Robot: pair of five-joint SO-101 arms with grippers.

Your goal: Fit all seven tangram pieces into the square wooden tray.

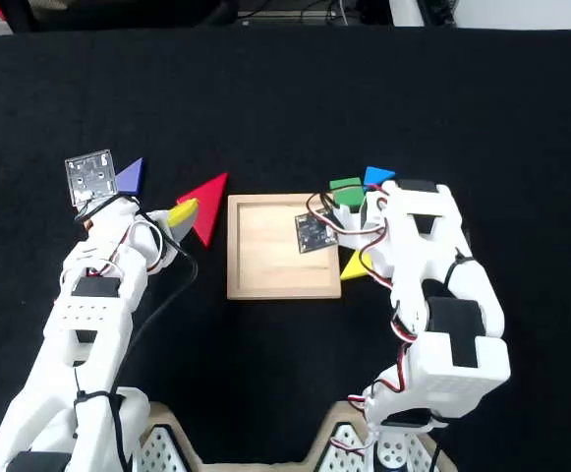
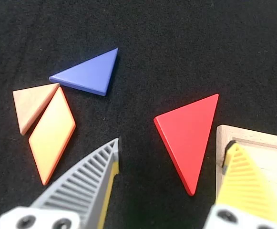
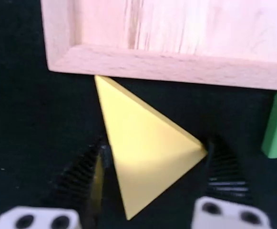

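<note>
In the right half of the high view, the right gripper (image 3: 157, 145) is closing on the yellow triangle (image 3: 143, 157), with one finger on a long side and the other at a corner. The triangle lies flat on the black table (image 1: 285, 98). One of its tips touches the outer wall of the tray (image 1: 265, 251), near the tray's lower right corner.

I judge that the step in hand is the first placing, because the tray's floor shows bare wood. The next move calls for lifting the triangle higher than the wall, carrying it left over the rim and setting it into a corner, so that the other six pieces have room. The wall is the danger, since a piece carried low would catch on it.

At centre left, the left gripper (image 2: 175, 143) is released. Its jaws stand wide apart to the left of the red triangle (image 2: 188, 138), just beside the tray's left wall, and one finger hangs over the triangle's left edge.

Farther up, a green piece (image 1: 347, 189) and a blue piece (image 1: 377, 176) lie close together above the tray's upper right corner. At upper left, a violet triangle (image 1: 130, 177), an orange diamond (image 2: 52, 133) and a pale triangle (image 2: 31, 102) lie grouped, well apart from the tray, with open table around them.
</note>
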